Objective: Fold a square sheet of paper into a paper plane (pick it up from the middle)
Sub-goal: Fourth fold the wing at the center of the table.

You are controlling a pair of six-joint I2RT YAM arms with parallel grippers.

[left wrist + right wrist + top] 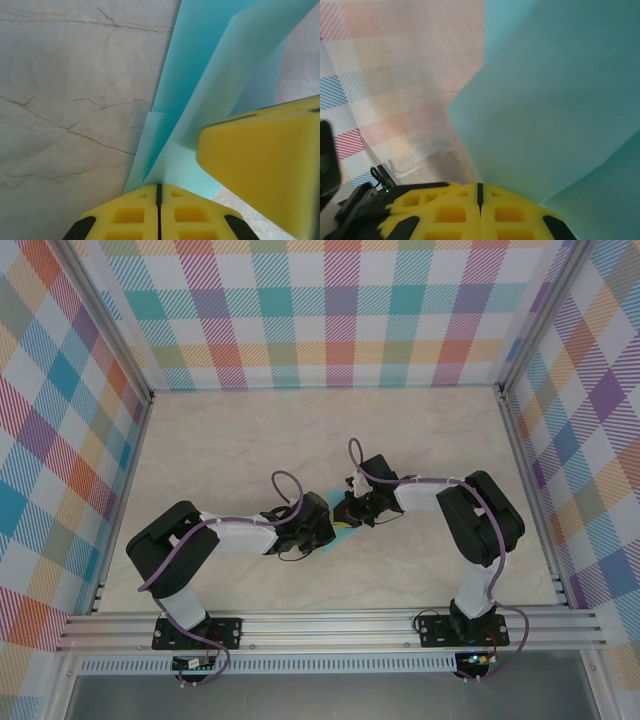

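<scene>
Square sheet of paper (210,75): teal, creased, layered.

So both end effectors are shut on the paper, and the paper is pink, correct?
No, the paper is light teal, not pink; the left wrist view shows it. Both the left end effector and the right end effector are shut on it.

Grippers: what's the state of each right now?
Left gripper: closed, pinching the teal paper.
Right gripper: closed, pinching the same teal paper.
</scene>
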